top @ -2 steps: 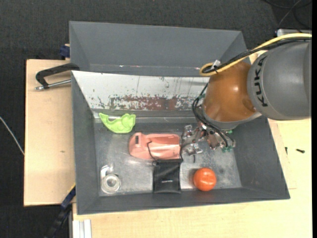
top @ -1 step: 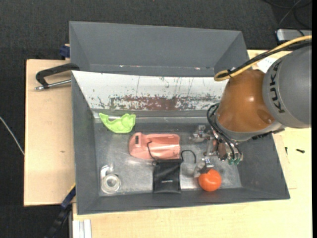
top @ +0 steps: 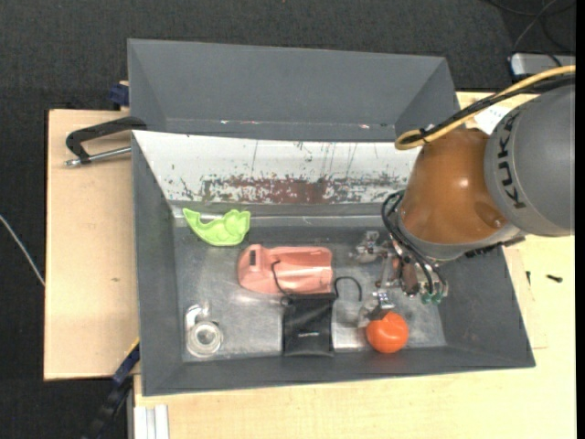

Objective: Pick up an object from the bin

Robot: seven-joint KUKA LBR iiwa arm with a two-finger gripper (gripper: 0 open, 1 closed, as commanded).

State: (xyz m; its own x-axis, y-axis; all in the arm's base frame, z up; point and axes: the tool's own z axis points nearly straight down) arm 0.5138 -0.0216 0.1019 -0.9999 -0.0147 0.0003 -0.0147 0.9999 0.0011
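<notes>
I am hanging low in the grey bin (top: 154,273) as the gripper (top: 382,302), working at about 4 o'clock on its floor, with my orange wrist cover (top: 452,195) looming over the 3 o'clock wall. An orange ball (top: 388,333) is lying just below me toward 5 o'clock, right at my tip; whether I am touching it I cannot tell, and how far my jaws are standing open I cannot tell either. A black pouch (top: 306,326) with a thin cord is sitting at 6 o'clock, just beside the ball, and a pink plastic thing (top: 285,270) is resting at the centre, touching the pouch's top edge. A green curved piece (top: 218,226) is lying at 10 o'clock near the back wall, and a clear roll (top: 203,334) is sitting at 8 o'clock in the corner. Bare floor is showing between the roll and the pouch and along the back, while the ball is crowding the front wall. Pale wood is lying around the bin at left, front and right, with dark carpet behind it.
</notes>
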